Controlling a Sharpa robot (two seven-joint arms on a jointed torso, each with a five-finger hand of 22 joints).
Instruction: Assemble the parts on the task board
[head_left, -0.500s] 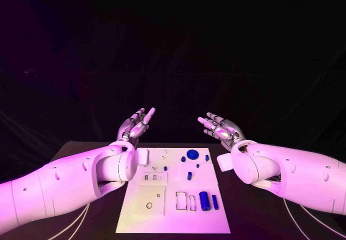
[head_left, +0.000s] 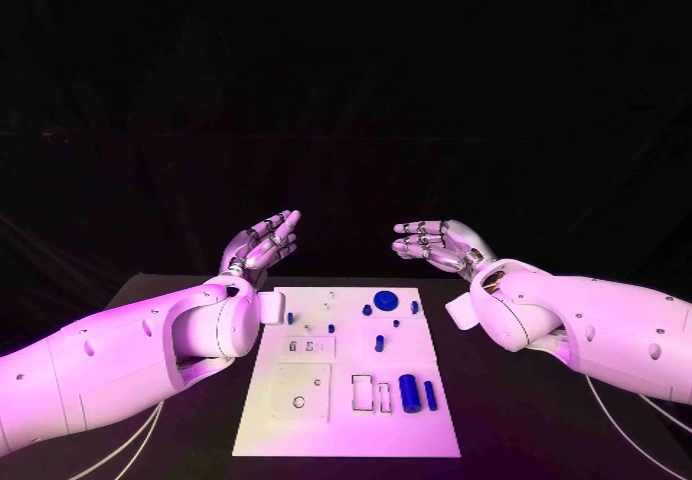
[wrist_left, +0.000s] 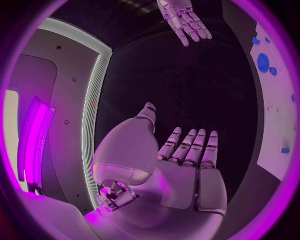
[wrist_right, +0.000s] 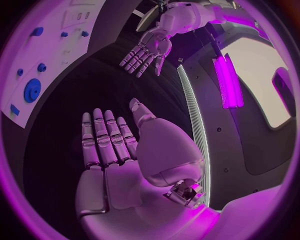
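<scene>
The white task board (head_left: 346, 425) lies in the middle of the black table, with small blue parts on it: a round disc (head_left: 385, 299) near its far end, a short peg (head_left: 379, 343) at mid-board and a thick cylinder (head_left: 410, 392) with a thin pin (head_left: 430, 396) beside it near the front. My left hand (head_left: 263, 243) is raised beyond the board's far left corner, fingers spread, holding nothing. My right hand (head_left: 437, 245) is raised beyond the far right corner, fingers apart and slightly bent, empty. The left hand (wrist_left: 187, 165) and right hand (wrist_right: 115, 150) each show flat open palms; the board (wrist_left: 275, 100) (wrist_right: 44, 60) lies off to one side.
Several smaller blue pieces (head_left: 366, 311) lie near the disc. White recessed slots (head_left: 371, 396) and a square plate (head_left: 300, 392) take up the board's near half. Black table (head_left: 534, 420) surrounds the board on both sides, with cables trailing near the front corners.
Both hands have kept their height and stay empty. The right hand's fingers have bent and turned more toward the left. The whole view has shifted slightly.
</scene>
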